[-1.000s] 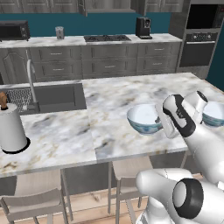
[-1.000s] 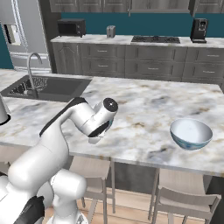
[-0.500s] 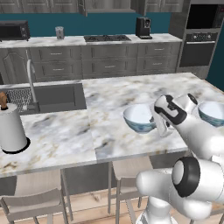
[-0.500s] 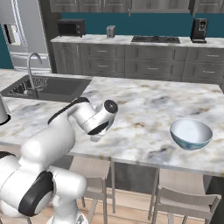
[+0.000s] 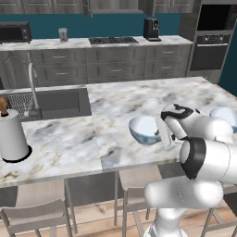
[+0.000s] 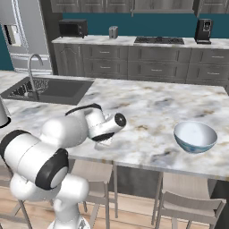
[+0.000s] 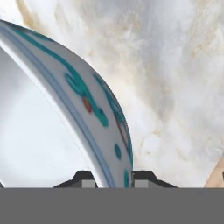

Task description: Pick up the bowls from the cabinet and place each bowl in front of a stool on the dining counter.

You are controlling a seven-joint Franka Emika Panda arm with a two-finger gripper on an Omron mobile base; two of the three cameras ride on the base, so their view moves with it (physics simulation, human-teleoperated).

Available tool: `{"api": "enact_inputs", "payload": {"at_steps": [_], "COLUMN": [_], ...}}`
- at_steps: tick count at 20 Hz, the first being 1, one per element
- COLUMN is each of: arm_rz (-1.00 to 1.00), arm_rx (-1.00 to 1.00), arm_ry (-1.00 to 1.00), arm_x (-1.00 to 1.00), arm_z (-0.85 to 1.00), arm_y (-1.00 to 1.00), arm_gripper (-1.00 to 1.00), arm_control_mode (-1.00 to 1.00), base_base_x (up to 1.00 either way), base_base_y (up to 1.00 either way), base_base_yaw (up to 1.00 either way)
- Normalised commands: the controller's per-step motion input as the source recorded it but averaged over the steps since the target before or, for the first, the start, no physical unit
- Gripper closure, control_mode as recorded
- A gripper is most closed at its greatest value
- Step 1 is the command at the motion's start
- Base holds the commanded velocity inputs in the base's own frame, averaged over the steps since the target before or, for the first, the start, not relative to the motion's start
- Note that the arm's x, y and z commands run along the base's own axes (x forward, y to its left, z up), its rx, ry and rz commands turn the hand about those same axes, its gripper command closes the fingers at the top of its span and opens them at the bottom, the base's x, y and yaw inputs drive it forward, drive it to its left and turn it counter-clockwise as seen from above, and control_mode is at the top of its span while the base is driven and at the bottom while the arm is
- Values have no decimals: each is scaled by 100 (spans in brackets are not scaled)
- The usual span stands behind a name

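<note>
My gripper (image 5: 163,136) is shut on the rim of one white bowl (image 5: 143,128) with teal and red patterns. The bowl is low over the dining counter (image 5: 120,102), near its front edge; I cannot tell whether it touches the marble. In the hand view the bowl's patterned wall (image 7: 87,100) curves up from between my gripper (image 7: 113,179)'s two tips, with the white inside to the left. The second bowl (image 6: 195,135) stands upright on the counter (image 6: 152,107) further right, also at the right edge of the left base view (image 5: 225,115). Grey cabinets are in view behind the counter.
A stool (image 5: 136,178) stands under the counter edge just below the held bowl, another stool (image 6: 190,208) below the second bowl. An inset sink (image 5: 51,102) with faucet (image 5: 32,88) and a paper towel roll (image 5: 11,136) are to the left.
The arm has carried the bowl left and toward the counter's front edge, and lowered it. The second bowl has stayed in place.
</note>
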Motion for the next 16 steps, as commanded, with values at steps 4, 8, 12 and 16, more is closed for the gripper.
{"api": "enact_inputs", "payload": {"at_steps": [4, 8, 12, 16], "arm_rz": [0, 0, 0, 0], "arm_rx": [0, 0, 0, 0], "arm_ry": [0, 0, 0, 0], "arm_x": [4, 0, 0, 0], "arm_z": [-37, -7, 0, 10], "arm_y": [0, 1, 0, -2], "arm_gripper": [100, 100, -100, -100], "arm_control_mode": [-100, -100, -100, -100], "base_base_x": [0, 0, 0, 0], "base_base_y": [0, 0, 0, 0], "base_base_yaw": [0, 0, 0, 0]}}
